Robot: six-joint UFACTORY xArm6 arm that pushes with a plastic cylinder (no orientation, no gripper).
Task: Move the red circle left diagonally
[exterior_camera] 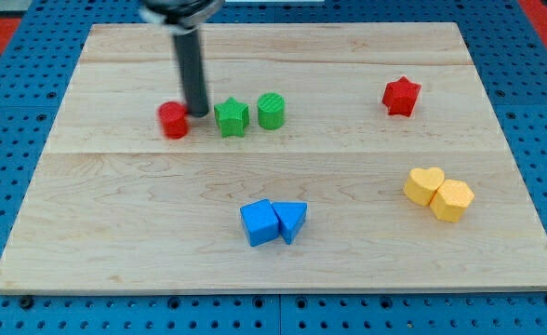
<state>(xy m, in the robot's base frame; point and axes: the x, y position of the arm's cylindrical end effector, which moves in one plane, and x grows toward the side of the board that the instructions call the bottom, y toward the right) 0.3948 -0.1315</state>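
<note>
My tip [199, 113] sits between the red circle [173, 120] (touching?) and the green star [232, 117].

High frontal view over board [497, 261]

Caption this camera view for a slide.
My tip sits between the red circle and the green star.

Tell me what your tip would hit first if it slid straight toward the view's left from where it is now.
Probably the red circle: my tip sits just to its right, close or touching. Beyond it, the board looks free.
</note>
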